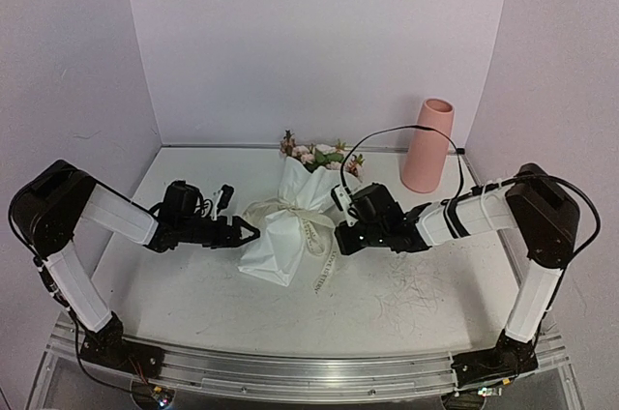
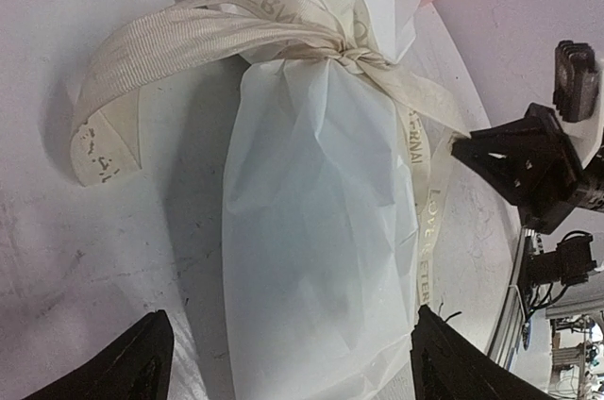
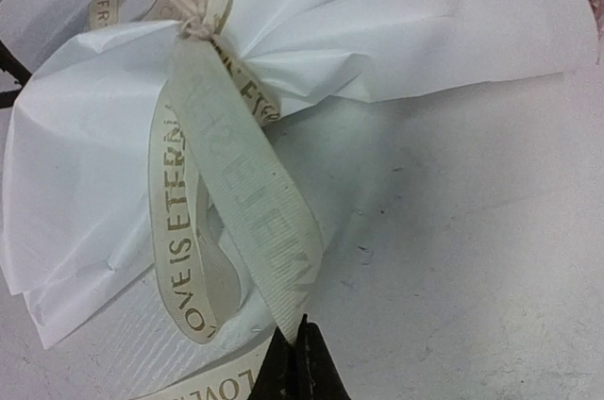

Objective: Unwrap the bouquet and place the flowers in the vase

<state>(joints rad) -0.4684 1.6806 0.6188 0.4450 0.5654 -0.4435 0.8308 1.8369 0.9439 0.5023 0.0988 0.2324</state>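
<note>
The left gripper [image 1: 248, 232] hovers just beside the bouquet [image 1: 290, 221], jaws wide apart and holding nothing. The bouquet lies on the table between the arms, its ribbon [image 3: 236, 192] knotted. The right gripper [image 3: 300, 362] has closed, apparently on a ribbon tail. Untying is the step in hand; next, a steady pull away from the knot. The vase [image 1: 427, 144] stands back right.
</note>
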